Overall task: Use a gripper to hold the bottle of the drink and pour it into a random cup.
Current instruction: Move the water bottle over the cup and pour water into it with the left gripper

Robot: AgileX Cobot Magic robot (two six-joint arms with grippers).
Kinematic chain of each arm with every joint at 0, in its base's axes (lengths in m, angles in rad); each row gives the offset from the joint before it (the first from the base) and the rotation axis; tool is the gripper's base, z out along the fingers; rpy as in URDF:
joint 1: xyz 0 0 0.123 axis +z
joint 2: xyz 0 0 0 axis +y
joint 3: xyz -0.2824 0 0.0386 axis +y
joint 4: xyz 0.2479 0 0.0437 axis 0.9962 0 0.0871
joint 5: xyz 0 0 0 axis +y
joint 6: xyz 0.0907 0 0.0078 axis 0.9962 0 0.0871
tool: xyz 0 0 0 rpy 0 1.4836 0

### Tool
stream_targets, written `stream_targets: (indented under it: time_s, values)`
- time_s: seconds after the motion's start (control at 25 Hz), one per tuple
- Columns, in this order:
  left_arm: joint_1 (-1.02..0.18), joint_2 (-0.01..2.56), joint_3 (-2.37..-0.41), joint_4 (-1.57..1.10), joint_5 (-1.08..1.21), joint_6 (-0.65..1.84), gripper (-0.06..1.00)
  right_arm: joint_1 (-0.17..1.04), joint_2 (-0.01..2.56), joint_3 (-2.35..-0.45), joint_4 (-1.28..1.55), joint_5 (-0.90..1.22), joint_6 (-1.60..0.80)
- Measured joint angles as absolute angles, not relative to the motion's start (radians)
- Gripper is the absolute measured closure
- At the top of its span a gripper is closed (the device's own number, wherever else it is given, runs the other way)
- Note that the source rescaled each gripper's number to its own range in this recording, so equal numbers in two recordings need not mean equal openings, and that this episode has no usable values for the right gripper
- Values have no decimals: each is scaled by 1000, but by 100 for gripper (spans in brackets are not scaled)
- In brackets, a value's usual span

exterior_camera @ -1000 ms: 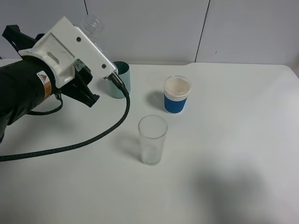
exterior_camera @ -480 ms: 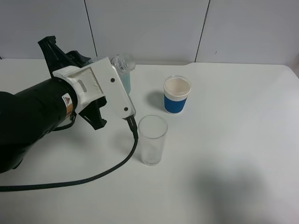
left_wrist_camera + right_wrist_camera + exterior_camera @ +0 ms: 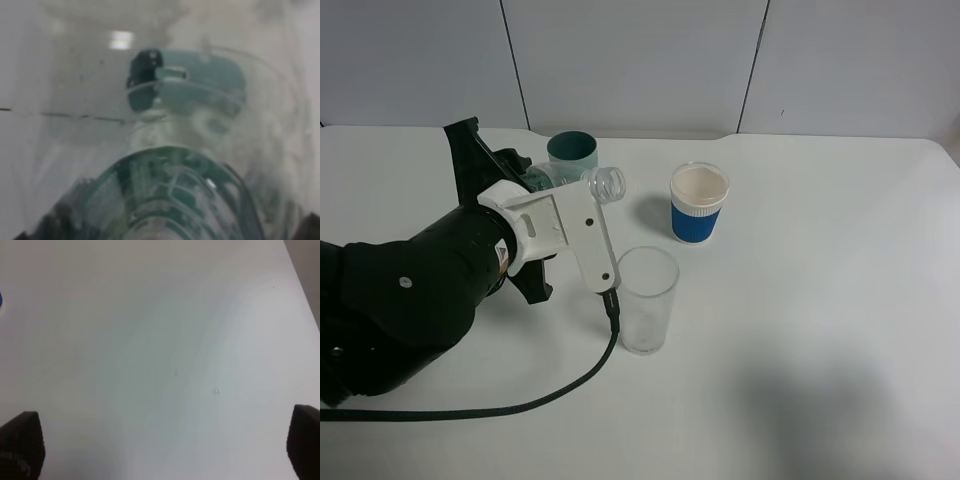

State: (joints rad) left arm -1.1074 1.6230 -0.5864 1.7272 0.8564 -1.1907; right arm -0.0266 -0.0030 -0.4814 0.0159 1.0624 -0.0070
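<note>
- Three cups: clear glass tumbler (image 3: 647, 300); teal cup (image 3: 572, 150), 11 o'clock; blue-sleeved white cup (image 3: 699, 204), 1 o'clock.
- One green-labelled clear plastic bottle (image 3: 588, 183), tipped at tumbler's 11 o'clock, clamped by black-jawed left gripper (image 3: 563, 192).
- One right gripper (image 3: 165, 450): fingers apart.
- Bottle lower than before.

It was seemingly a robotics lab. Grey wall panels (image 3: 640, 60) backed the white worktop (image 3: 840, 330); a robot arm (image 3: 410, 300) hung above it.

High overview; left wrist tight on bottle (image 3: 170, 195); right wrist over table (image 3: 160, 365).
</note>
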Motion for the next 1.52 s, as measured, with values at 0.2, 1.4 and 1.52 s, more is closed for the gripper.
stream_targets:
  time_s: [0.2, 1.4, 1.52]
  values:
    - [-1176, 1636, -586, 1728, 915, -1191, 94, -27, -3, -481, 16, 1062, -6]
    - [-1244, 1741, -587, 1730, 1077, -1135, 94, -27, -3, -481, 16, 1062, -6]
    - [-1244, 1741, -587, 1731, 1106, -1122, 94, -27, -3, -481, 16, 1062, -6]
